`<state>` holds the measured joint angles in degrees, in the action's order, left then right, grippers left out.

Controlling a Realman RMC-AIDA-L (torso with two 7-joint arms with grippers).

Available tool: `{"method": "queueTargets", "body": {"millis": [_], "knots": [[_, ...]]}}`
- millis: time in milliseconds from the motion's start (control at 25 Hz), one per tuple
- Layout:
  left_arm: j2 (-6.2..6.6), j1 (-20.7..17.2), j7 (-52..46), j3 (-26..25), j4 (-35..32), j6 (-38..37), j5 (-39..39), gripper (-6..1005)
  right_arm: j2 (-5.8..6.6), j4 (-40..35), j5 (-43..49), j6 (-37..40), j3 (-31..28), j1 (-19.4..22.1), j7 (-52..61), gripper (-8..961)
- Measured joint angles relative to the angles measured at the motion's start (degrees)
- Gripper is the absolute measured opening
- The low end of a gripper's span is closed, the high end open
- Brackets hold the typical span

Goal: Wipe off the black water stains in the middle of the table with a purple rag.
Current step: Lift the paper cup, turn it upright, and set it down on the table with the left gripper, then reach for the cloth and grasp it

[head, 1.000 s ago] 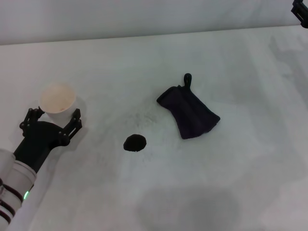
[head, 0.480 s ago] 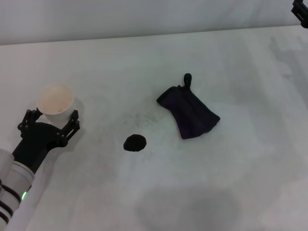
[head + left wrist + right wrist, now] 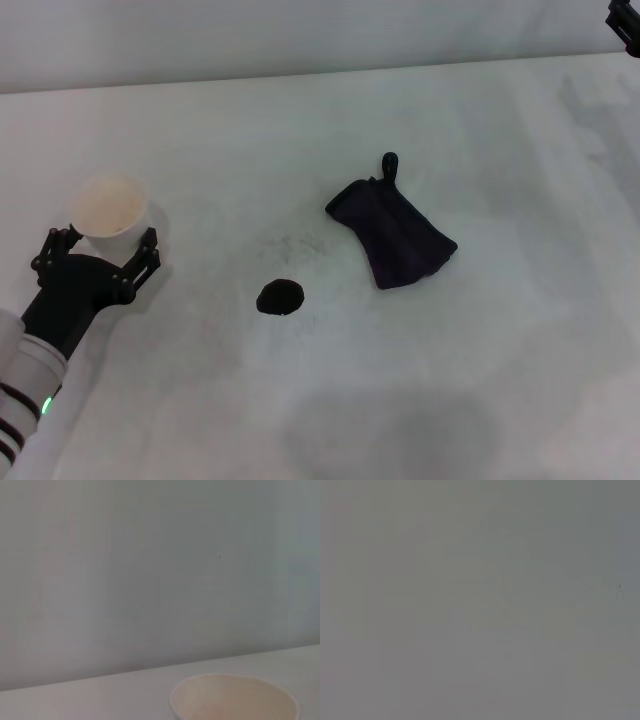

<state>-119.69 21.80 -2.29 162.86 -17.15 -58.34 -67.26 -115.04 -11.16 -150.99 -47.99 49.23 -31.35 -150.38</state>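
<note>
The black water stain (image 3: 280, 297) is a small glossy blot near the middle of the white table (image 3: 500, 330). The purple rag (image 3: 395, 232) lies crumpled just right of and behind the stain, its loop (image 3: 389, 162) pointing to the far side. My left gripper (image 3: 100, 248) is at the left of the table, its fingers on either side of a white paper cup (image 3: 108, 205). The cup's rim also shows in the left wrist view (image 3: 234, 700). Only a bit of my right gripper (image 3: 626, 24) shows at the far right corner, away from the rag.
A grey wall runs behind the table's far edge. A broad faint grey shadow lies on the table near the front edge (image 3: 390, 430). The right wrist view shows only plain grey.
My left gripper has drawn a little left and toward the front, and the paper cup has moved with it. The rag, the stain and the right arm have not moved.
</note>
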Motion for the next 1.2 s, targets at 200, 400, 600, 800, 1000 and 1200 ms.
{"method": "queueTargets", "body": {"millis": [200, 400, 600, 800, 1000, 1200], "knots": [[-0.04, 0.0, 0.0, 0.0, 0.2, 0.6, 0.0, 880, -0.05, 0.0, 0.0, 0.0, 0.4, 0.1, 0.0, 740], [-0.16, -0.9, 0.1, 0.0, 0.0, 0.9, -0.1, 879, -0.08, 0.0, 0.0, -0.1, 0.4, 0.2, 0.0, 738], [-0.15, -1.4, 0.4, 0.0, -0.1, 0.9, -0.1, 879, -0.09, 0.0, 0.0, -0.1, 0.4, 0.2, 0.0, 736], [-0.19, -2.2, 0.2, 0.0, -0.1, 0.9, -0.1, 879, -0.09, 0.0, 0.0, -0.1, 0.4, 0.2, 0.0, 734], [-0.17, -3.0, 0.2, 0.0, -0.2, 0.6, -0.1, 880, -0.09, 0.0, 0.0, -0.1, 0.5, 0.2, 0.0, 732], [-0.14, -4.3, 0.3, 0.0, -0.4, -0.7, 0.4, 879, -0.18, 0.0, 0.0, -0.1, 1.2, 0.3, 0.0, 730]]}}
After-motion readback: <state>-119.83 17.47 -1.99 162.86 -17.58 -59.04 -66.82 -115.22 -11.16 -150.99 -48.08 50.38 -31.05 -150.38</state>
